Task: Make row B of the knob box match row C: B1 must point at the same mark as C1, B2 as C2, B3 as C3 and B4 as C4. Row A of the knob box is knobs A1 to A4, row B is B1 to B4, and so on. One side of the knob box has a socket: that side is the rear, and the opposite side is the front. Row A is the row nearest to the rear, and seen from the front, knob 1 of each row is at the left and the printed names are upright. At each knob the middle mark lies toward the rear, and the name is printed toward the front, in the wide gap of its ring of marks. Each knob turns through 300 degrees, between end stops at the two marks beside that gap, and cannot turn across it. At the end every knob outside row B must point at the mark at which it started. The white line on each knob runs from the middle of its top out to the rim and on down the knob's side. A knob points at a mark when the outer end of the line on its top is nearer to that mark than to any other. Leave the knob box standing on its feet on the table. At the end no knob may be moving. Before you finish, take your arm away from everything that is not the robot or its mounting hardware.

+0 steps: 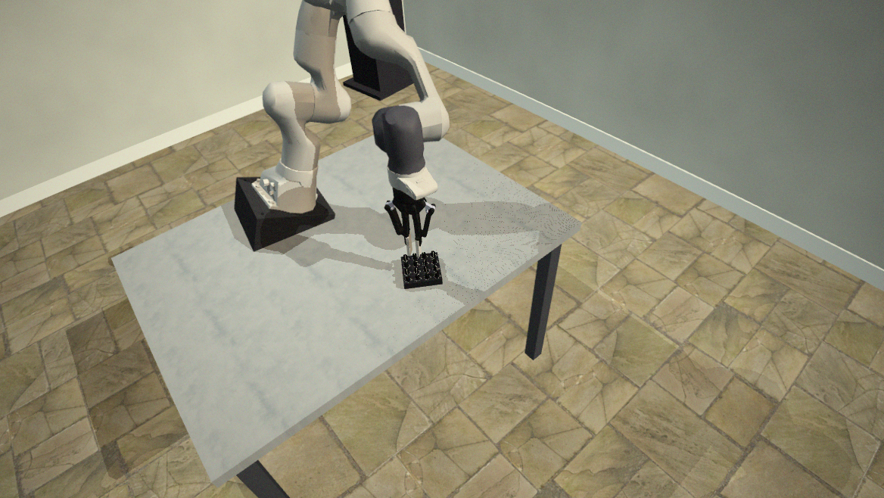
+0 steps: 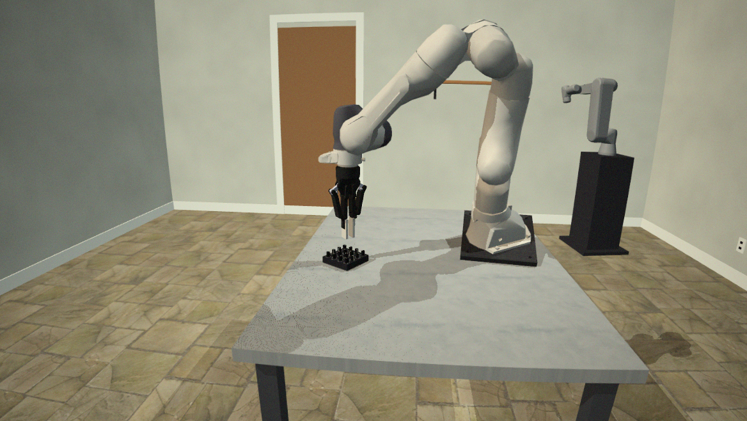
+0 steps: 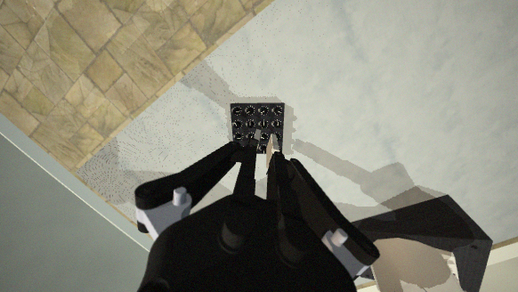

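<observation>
Knob box (image 1: 423,284) (image 2: 337,264) (image 3: 257,117) sits flat on the table (image 1: 247,346) (image 2: 444,324) (image 3: 400,80), and here's my gripper (image 1: 412,253) (image 2: 348,237) (image 3: 263,139) hanging over one edge of it, tips down, well short of the tabletop! Fingers only slightly apart, a narrow slot w/ nothing in it. No knob gripped, no contact that I can see: the exterior view shows daylight between my tips and the knobs (image 3: 250,110).

So this looks like lining up, approx. mid-approach, prob. squaring my fingers to the box's grid before going down on a knob. Which one? Can't say; my own fingers cover part of the near rows in the wrist view, and the white lines are too tiny to read for certain, so no call on how much of row B matches C.

Now the risks! Knobs are packed tight: come down a touch off-centre and a fingertip lands on a knob top, or nudges a neighbour off its mark. Slot too narrow for the cap? I'd press on it and maybe shove the whole box. Twist w/ my axis off the knob's and the box could skid round. Overturn into an end stop, same trouble. And lift before opening fully clear, I'd drag the knob round or tip the box off its feet.
</observation>
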`<act>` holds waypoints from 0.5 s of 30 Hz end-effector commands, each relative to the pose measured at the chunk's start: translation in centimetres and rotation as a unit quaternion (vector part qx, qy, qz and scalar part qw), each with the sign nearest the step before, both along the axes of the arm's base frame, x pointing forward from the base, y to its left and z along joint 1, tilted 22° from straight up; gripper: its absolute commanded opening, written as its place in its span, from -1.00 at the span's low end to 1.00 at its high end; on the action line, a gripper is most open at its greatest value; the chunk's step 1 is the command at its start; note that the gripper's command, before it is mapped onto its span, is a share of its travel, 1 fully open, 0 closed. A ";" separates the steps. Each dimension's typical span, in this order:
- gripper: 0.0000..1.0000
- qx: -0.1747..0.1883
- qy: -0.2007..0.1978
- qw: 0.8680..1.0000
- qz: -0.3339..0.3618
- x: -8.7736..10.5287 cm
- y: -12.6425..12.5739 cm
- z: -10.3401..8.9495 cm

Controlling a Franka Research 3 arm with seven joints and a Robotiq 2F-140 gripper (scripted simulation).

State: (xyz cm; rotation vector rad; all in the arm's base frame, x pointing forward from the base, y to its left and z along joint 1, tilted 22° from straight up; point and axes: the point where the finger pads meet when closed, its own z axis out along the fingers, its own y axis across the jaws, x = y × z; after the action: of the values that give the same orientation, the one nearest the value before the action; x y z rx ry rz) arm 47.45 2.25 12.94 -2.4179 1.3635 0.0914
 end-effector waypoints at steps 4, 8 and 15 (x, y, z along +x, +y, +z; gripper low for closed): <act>-0.77 -0.006 -0.034 0.995 0.091 -0.2 0.1 0.0; -0.77 -0.010 -0.044 0.992 0.118 -0.3 0.1 0.0; -0.77 -0.015 -0.061 0.984 0.164 -0.3 0.1 0.1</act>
State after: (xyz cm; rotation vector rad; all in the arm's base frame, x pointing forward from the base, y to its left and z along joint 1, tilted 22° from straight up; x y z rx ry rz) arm 47.35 2.31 13.04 -2.5447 1.0980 0.0367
